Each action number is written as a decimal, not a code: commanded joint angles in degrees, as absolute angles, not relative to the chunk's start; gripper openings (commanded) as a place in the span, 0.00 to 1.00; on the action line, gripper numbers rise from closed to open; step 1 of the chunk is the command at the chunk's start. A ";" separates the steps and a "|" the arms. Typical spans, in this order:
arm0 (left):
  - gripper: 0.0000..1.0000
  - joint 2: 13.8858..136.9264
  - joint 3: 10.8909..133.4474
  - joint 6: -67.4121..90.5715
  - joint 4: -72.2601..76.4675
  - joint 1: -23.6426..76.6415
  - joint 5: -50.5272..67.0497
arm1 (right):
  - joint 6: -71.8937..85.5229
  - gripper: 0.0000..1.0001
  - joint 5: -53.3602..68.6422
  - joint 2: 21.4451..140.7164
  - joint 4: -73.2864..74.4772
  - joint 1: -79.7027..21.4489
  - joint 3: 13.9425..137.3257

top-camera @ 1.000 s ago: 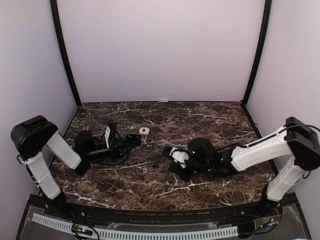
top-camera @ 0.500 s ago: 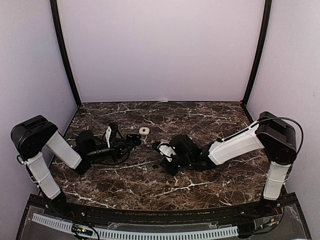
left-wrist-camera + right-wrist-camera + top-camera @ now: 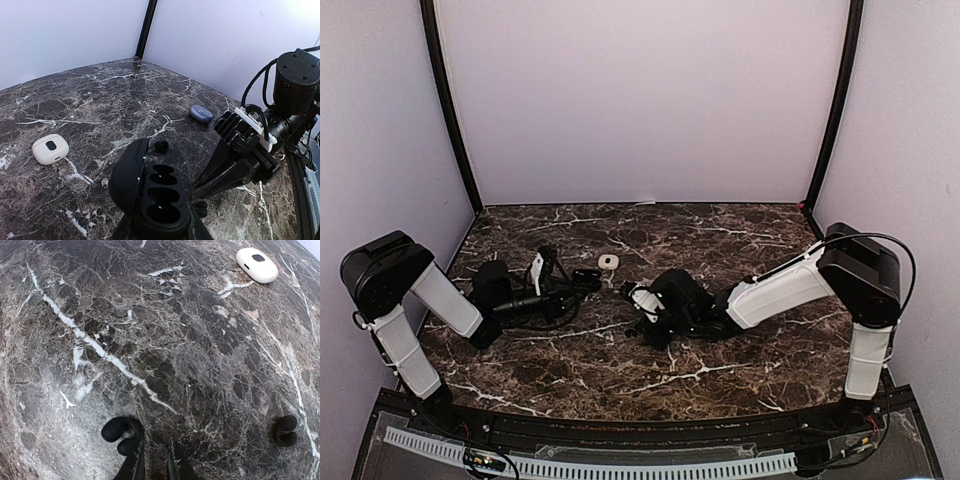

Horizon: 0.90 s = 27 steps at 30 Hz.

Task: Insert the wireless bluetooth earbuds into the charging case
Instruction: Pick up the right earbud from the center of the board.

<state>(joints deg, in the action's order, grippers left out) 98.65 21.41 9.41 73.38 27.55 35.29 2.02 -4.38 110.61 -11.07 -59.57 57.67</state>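
- Top view: on the dark marble bench, left of its middle, the left claw is clamped on a black open oval charging case. A white oval case lies just beyond it, toward the far edge. The right claw reaches in near both.
- Left wrist view: a dark pebble-like earbud lies on the bench just beside the black case's far end. A second dark earbud sits at the right claw's lowered tips. A blue-grey oval case lies further toward the right edge.
- Right wrist view: the right claw's jaws stand narrowly apart with only marble between them. The second earbud touches the outer side of one fingertip.
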 commanded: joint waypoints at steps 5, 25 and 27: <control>0.00 97.29 22.41 8.88 73.82 27.76 36.60 | 2.02 0.16 -4.36 113.27 -12.43 -59.41 61.27; 0.00 97.17 22.54 8.88 73.30 27.77 36.73 | 1.63 0.15 2.01 110.69 -13.81 -59.59 56.81; 0.00 97.18 22.58 8.88 73.23 27.73 36.83 | 1.58 0.14 2.23 110.57 -13.71 -59.64 56.49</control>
<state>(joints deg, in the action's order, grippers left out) 98.65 21.63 9.41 73.14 27.55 35.79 1.98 0.03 112.07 -13.56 -59.48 57.91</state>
